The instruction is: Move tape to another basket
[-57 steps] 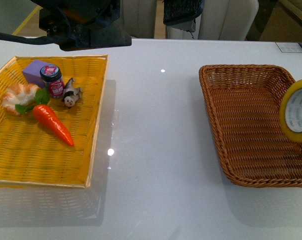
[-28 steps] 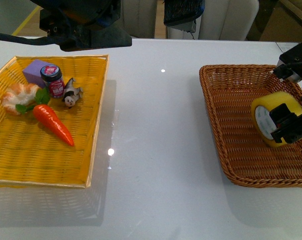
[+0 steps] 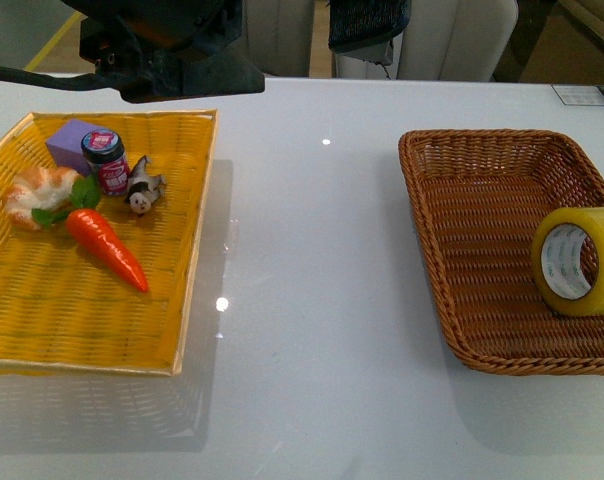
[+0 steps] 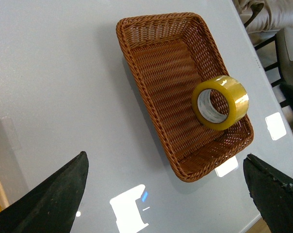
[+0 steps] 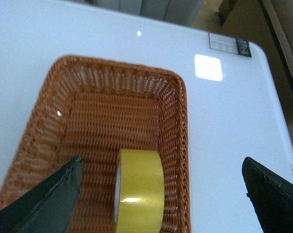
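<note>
From the front, the left arm is a bulky block of matt black casing, all flat panels and hard angled edges, with a patch of dull orange showing near its top. A thin black line runs out sideways from it; rod or cable, I cannot tell. The casing is too dark to show seams or screws.

In its wrist camera the left jaws are two black wedges, broad at the base and tapering to blunt rounded tips, dull and slightly grainy; one carries pale specks along its edge. The right jaws look the same make: two charcoal-black wedges with rounded tips, matt and faintly rough.
</note>
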### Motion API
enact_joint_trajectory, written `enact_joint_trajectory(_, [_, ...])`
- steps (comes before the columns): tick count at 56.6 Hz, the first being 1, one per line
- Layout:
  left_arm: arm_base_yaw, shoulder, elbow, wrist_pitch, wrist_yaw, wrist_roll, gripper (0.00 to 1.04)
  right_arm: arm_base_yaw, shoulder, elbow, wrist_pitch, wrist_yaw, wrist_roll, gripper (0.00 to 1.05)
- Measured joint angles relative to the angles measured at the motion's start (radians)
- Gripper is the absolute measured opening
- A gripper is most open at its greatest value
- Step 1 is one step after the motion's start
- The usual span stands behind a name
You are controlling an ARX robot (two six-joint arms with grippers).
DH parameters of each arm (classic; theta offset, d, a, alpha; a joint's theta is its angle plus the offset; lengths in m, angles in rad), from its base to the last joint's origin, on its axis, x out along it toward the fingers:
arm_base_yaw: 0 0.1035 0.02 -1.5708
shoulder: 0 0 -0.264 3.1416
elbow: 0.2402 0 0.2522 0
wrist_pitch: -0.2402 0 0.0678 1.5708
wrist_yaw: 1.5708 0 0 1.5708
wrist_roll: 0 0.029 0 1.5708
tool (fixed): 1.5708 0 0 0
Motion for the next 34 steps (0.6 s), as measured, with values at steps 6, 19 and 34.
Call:
enact_joint_trajectory(6, [0.000, 0.000, 0.000, 0.000, 0.000, 0.000, 0.96, -0.039, -0.198, -0.042, -0.071, -0.058, 0.121, 0.96])
enact_joint_trajectory(19, [0.000, -0.001, 0.000, 0.000, 0.002, 0.000, 0.96, -0.065, -0.379, -0.153, 0.127, -0.114, 0.236, 0.82])
enact_joint_trajectory(34, [-0.022, -0.016, -0.196, 0.510, -0.464, 0.158, 0.78, -0.023, -0.500, -0.319, 0.227, -0.081, 0.218, 0.38])
